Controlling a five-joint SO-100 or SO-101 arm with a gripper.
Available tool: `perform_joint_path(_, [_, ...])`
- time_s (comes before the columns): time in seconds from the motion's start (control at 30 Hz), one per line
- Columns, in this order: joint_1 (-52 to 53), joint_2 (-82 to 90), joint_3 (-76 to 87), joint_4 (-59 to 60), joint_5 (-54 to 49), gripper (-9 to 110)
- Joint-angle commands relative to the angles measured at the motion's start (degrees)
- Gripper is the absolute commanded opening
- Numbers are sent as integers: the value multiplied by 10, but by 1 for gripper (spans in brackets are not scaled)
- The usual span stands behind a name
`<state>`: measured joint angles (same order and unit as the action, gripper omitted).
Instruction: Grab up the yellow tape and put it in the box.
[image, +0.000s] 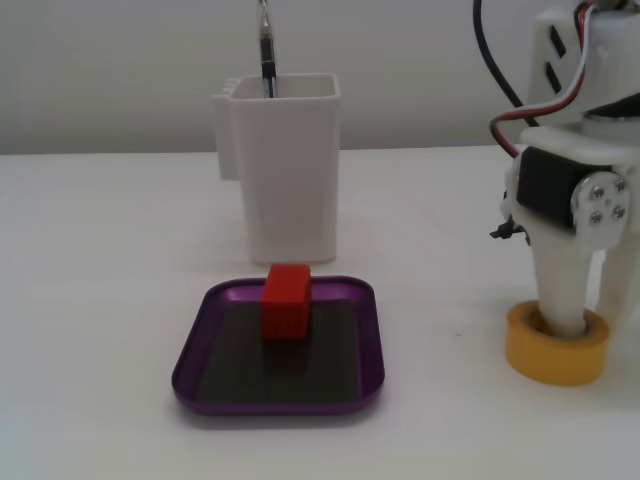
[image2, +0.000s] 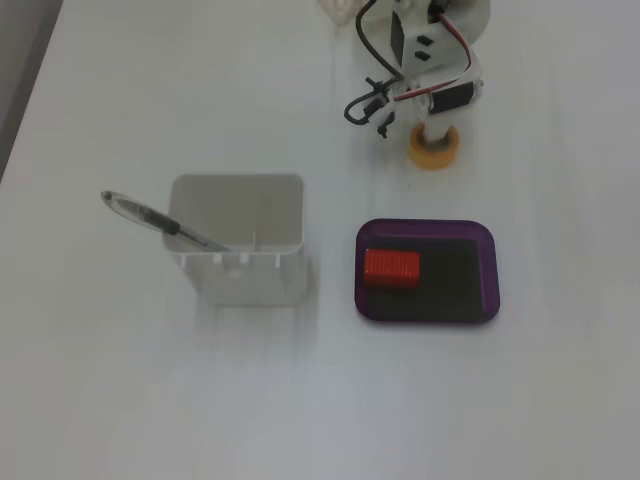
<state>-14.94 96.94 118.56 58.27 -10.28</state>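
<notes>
Fixed views both, one low and level with the white bench (image: 100, 300), one looking down. Claw (image: 580, 315) planted on the yellow tape (image: 557, 348) at the right of the low view, one white finger (image: 558, 290) sunk into the roll's hollow core, the other seemingly outside the far wall, half cut by the frame edge. Spread of the jaws very small; whether pressed tight on the wall or only straddling it, cannot tell. Roll resting flat on the bench, not lifted, well apart from the box (image: 190, 375), which sits left of it in the low view. Purple box already occupied by a red cube (image: 286, 300) near its rear rim, dark floor in front bare. Behind the box, a tall white container (image: 282, 165) with a pen (image: 266, 50) leaning out. From above, tape (image2: 434, 152) near the arm's base, box (image2: 490, 270) nearer the camera, cube (image2: 391, 268) at its left end. Likely trouble from here: a thin hold on one wall of the ring, so tilt or slip on lifting; a roll dropped on edge and wheeling off across the bench; a low carry clipping the rim or knocking the cube; a release over the cube, leaving the roll perched or tipped out. Safer target probably the bare floor.
</notes>
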Motion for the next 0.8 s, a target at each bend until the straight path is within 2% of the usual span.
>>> perform_joint_path(0.0, [1, 7, -29, 25, -4, -1])
perform_joint_path(0.27, [-4, 84, -191, 139, 4, 0])
perform_joint_path(0.53, [1, 107, -271, 141, 14, 0])
perform_joint_path(0.7, [4, 87, -330, 107, 161, 0])
perform_joint_path(0.77, [4, 52, -351, 98, 190, 0])
